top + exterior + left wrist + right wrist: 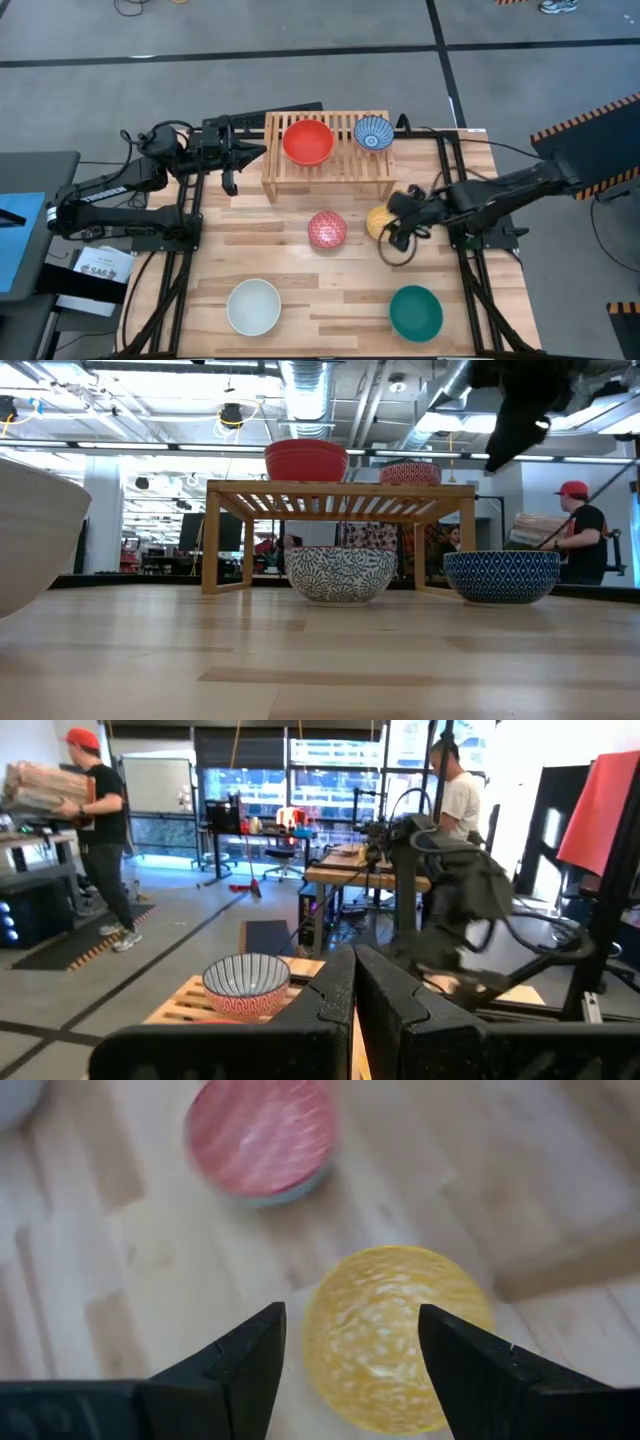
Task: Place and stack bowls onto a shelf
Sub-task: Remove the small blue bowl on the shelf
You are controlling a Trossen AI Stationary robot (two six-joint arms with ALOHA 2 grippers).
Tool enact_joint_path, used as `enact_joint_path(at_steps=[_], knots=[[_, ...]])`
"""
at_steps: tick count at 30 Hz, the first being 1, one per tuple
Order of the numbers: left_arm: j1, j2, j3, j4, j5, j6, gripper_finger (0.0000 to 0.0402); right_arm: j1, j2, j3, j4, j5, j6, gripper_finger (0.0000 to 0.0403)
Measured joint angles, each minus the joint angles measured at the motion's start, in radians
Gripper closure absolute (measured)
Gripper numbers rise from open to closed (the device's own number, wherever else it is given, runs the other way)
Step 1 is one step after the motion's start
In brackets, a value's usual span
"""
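The light-wood shelf [325, 170] stands at the table's far middle. A plain red bowl [308, 141] and a blue-and-white striped bowl [373, 132] rest on its slats. The pink-red patterned bowl [326, 229] and the yellow patterned bowl [395, 1335] stand on the table in front of it. The white bowl [253, 306] and the teal bowl [415, 312] stand near the front edge. My right gripper [350, 1350] is open above the yellow bowl, clear of it, as the right wrist view shows. My left gripper [252, 153] is shut and empty at the shelf's left end.
People stand in the room beyond the table, one with a red cap [578, 530]. A dark cable loop [395, 255] hangs by my right gripper. Bare planks [330, 290] lie between the white and teal bowls.
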Motion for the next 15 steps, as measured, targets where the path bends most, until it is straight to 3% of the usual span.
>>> enact_joint_path(at_steps=[4,8,12,15], knots=[[0.0,0.0,0.0,-0.009,-0.001,-0.011,0.0401,-0.013,-0.175,-0.141,0.077,0.068,0.133,0.0148],[0.0,0.0,0.0,-0.008,-0.023,-0.011,0.0402,-0.074,-0.301,-0.221,0.297,0.106,0.162,0.0148],[0.0,0.0,0.0,-0.008,-0.037,-0.004,0.0401,-0.194,-0.299,-0.172,0.463,0.099,0.001,0.0148],[0.0,0.0,0.0,-0.009,-0.055,-0.004,0.0401,-0.307,-0.236,-0.069,0.445,0.07,-0.17,0.0148]])
